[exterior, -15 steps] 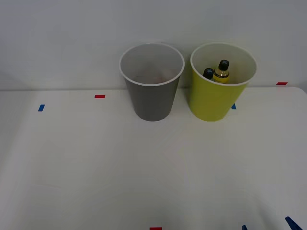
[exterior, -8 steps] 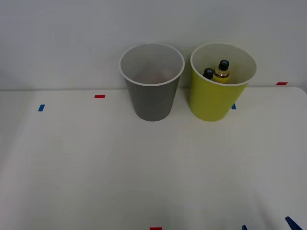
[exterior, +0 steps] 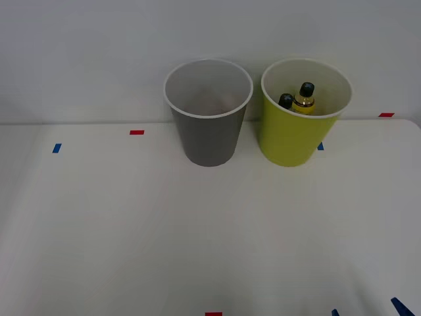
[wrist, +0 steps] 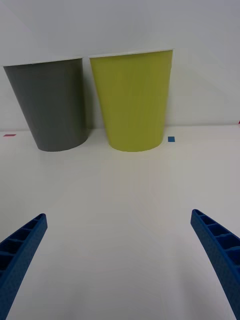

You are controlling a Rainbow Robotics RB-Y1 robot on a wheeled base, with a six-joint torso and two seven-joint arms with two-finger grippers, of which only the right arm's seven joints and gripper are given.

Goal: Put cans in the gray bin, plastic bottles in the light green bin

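Note:
The gray bin (exterior: 208, 135) stands upright at the back of the white table, and the right wrist view shows its side (wrist: 52, 107). Close to its right is the light green bin (exterior: 296, 135), also upright (wrist: 134, 102). Two plastic bottles stand inside the green bin: a yellow one with a gold neck and black cap (exterior: 305, 96) and a second black cap (exterior: 285, 101) beside it. The cans are hidden. My right gripper (wrist: 119, 216) is open near the table's front right (exterior: 367, 309), well short of both bins, with nothing between its fingers.
Small red tape marks (exterior: 137, 132) and blue tape marks (exterior: 56, 148) dot the white table (exterior: 131, 230). A plain white wall rises right behind the bins. Another blue mark (wrist: 171, 139) lies at the green bin's foot.

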